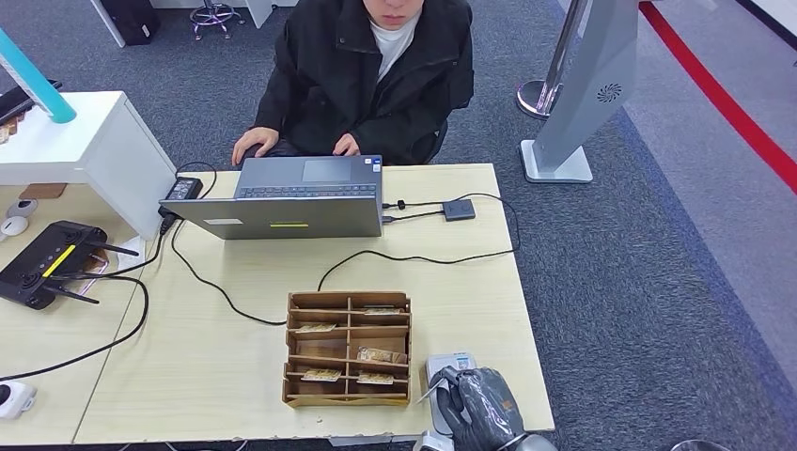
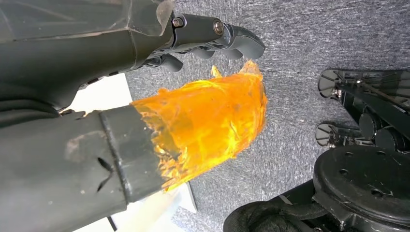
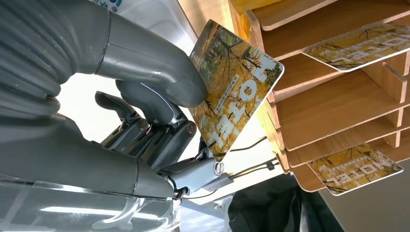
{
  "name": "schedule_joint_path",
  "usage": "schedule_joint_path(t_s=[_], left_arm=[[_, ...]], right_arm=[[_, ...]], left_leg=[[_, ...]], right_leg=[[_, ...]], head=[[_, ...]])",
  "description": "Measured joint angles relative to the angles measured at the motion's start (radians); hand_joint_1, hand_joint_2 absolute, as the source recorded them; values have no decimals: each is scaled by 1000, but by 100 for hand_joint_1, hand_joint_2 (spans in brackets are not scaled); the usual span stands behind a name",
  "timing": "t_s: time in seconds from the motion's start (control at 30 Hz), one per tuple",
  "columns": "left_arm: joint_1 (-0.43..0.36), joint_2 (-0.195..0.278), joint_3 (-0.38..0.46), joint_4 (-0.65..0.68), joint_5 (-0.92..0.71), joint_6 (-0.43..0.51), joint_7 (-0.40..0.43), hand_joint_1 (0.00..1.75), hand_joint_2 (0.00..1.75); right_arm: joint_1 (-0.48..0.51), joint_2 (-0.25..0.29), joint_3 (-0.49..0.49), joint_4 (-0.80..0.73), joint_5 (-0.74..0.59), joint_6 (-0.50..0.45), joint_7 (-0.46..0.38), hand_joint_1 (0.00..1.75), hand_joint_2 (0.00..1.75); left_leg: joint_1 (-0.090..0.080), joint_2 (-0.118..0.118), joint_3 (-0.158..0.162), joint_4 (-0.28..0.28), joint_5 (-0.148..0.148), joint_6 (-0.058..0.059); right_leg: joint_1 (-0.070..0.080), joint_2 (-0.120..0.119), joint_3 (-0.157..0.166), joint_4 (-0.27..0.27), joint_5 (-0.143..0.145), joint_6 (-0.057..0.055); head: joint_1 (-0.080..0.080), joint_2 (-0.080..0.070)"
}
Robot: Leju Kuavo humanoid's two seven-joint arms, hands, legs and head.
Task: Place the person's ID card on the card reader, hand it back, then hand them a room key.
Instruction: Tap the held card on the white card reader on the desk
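Note:
My right hand [image 1: 484, 409] is at the table's near edge, just right of the wooden card box [image 1: 348, 349] and over the white card reader [image 1: 449, 365]. In the right wrist view that hand [image 3: 145, 96] pinches a yellow "Hotel" room key card [image 3: 234, 87] between thumb and fingers, close beside the box [image 3: 329, 96]. More key cards [image 3: 355, 169] lie in the box's slots. From the head, the held card [image 1: 429, 391] is a thin pale edge. A person [image 1: 371, 66] sits across the table, hands at the laptop. My left hand [image 2: 212, 43] hangs over the floor, holding nothing.
An open grey laptop [image 1: 296, 197] stands at the far side, with black cables and a small adapter [image 1: 459, 209] trailing across the tabletop. A black router [image 1: 47, 263] and a white shelf box [image 1: 85, 141] sit to the left. A grey kiosk stand [image 1: 583, 94] rises beyond the table's right corner.

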Motion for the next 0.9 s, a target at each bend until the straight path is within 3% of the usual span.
schedule_joint_path(t_s=[0.47,0.9], left_arm=[[0,0,-7,-1,-7,0,0,0,0],[0,0,-11,-1,-6,0,0,0,0]], right_arm=[[-12,-1,28,42,-20,-7,-2,175,175],[-21,-4,36,73,5,-55,61,175,175]], left_leg=[[0,0,0,0,0,0],[0,0,1,0,0,0]], right_leg=[[0,0,0,0,0,0],[0,0,1,0,0,1]], head=[[0,0],[0,0]])
